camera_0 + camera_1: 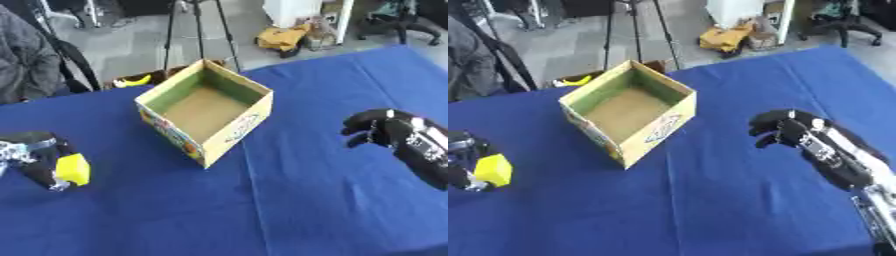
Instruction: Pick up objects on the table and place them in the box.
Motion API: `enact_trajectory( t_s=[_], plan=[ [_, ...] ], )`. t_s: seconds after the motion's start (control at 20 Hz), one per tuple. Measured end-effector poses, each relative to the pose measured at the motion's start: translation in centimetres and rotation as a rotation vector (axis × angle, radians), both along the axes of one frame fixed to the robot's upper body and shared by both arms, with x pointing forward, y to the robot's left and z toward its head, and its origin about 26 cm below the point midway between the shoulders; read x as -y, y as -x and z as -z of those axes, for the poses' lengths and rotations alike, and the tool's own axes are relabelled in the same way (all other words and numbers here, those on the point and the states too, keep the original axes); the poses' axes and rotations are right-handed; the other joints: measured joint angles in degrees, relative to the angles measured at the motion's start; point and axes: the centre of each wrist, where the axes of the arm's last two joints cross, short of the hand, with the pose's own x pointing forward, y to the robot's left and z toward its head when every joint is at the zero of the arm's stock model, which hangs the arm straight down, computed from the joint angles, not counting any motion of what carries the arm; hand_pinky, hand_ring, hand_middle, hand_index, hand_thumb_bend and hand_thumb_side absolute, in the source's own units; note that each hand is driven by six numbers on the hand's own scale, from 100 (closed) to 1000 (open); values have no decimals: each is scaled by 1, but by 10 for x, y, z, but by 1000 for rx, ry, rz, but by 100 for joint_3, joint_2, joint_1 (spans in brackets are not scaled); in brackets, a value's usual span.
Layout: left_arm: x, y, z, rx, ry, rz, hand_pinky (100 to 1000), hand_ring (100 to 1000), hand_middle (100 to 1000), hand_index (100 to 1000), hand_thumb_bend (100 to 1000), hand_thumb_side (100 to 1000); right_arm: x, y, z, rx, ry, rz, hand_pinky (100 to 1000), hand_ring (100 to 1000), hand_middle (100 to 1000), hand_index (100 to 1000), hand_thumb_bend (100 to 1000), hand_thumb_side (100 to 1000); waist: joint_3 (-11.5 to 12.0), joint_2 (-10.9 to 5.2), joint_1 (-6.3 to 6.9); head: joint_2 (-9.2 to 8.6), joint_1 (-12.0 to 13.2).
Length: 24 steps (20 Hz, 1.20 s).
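The left hand (35,155) grips a yellow block (73,169) left of the open cardboard box (206,110); the right hand (785,129) hovers, fingers curled, empty, over the blue counter (306,200)

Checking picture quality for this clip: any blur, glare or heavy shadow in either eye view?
Left eye view: soft all over, edges of the left hand and yellow block smeared; box inside evenly lit, no glare. Right eye view: equally soft, right hand blurred, cloth evenly lit, only faint shadows.
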Motion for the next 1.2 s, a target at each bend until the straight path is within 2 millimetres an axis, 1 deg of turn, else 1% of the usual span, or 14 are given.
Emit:
enact_trajectory(
  t_s=[0.1, 0.15, 0.2, 0.25, 0.3, 0.35, 0.45, 0.5, 0.55, 0.65, 0.75, 0.85, 1.0, 1.2],
  plan=[
    [1, 0, 4, -3, 5, 0, 736, 686, 675, 837, 590, 351, 0, 0, 0, 0, 0, 0, 708, 790, 762, 830, 100, 793, -3, 2, 0, 0, 0],
    [2, 0, 6, -5, 7, -1, 716, 647, 628, 802, 496, 314, 0, 0, 0, 0, 0, 0, 708, 790, 762, 830, 100, 794, -4, 3, 0, 0, -1],
    [2, 1, 9, -7, 10, -2, 712, 640, 622, 796, 471, 305, 0, 0, 0, 0, 1, 0, 708, 790, 762, 830, 100, 794, -4, 5, 1, 0, -3],
    [2, 1, 10, -7, 12, -4, 690, 603, 586, 762, 355, 263, 0, 0, 0, 0, 1, 0, 708, 790, 762, 830, 100, 794, -6, 12, 1, 0, -8],
    [3, 1, 11, -5, 13, -7, 686, 598, 581, 757, 342, 258, 0, 0, 0, 0, 1, 0, 708, 790, 762, 830, 100, 794, -6, 18, 2, 0, -14],
    [3, 1, 12, 0, 13, -9, 646, 553, 535, 708, 221, 219, 0, 0, 0, 0, 1, 0, 709, 790, 762, 830, 100, 794, -6, 22, 2, 0, -15],
    [4, 1, 13, 8, 15, -16, 594, 505, 491, 659, 115, 188, 0, 0, 0, 1, 1, 1, 709, 790, 763, 830, 100, 794, -5, 22, 3, -1, -15],
    [4, 1, 13, 12, 16, -21, 580, 492, 478, 644, 100, 182, 0, 0, 0, 1, 2, 1, 709, 790, 763, 830, 100, 794, -5, 22, 4, -1, -16],
    [4, 1, 13, 15, 16, -25, 555, 467, 454, 615, 100, 179, 0, 0, 0, 1, 2, 1, 709, 790, 763, 830, 100, 794, -4, 22, 5, -1, -16],
    [4, 1, 13, 20, 19, -34, 527, 440, 427, 587, 100, 185, 0, 0, 0, 1, 4, 2, 709, 790, 763, 830, 100, 794, -2, 22, 8, -2, -16],
    [4, 0, 11, 26, 30, -39, 523, 427, 415, 579, 100, 189, 0, 0, 0, 1, 4, 2, 709, 790, 763, 830, 100, 793, 1, 22, 7, -2, -18],
    [8, -1, 5, 46, 49, -33, 524, 417, 406, 576, 100, 194, 0, 0, 0, 1, 4, 3, 709, 790, 762, 830, 100, 793, 3, 15, 5, -2, -21],
    [17, -5, -15, 104, 82, -3, 529, 418, 401, 574, 100, 196, 1, 1, 2, -5, 3, 5, 709, 790, 762, 830, 100, 792, 11, -19, 1, -2, -24],
    [33, -10, -58, 214, 102, 56, 534, 448, 427, 575, 100, 198, 1, 2, 3, -8, 3, 7, 709, 790, 762, 830, 100, 790, 34, -108, 1, 0, -40]
  ],
)
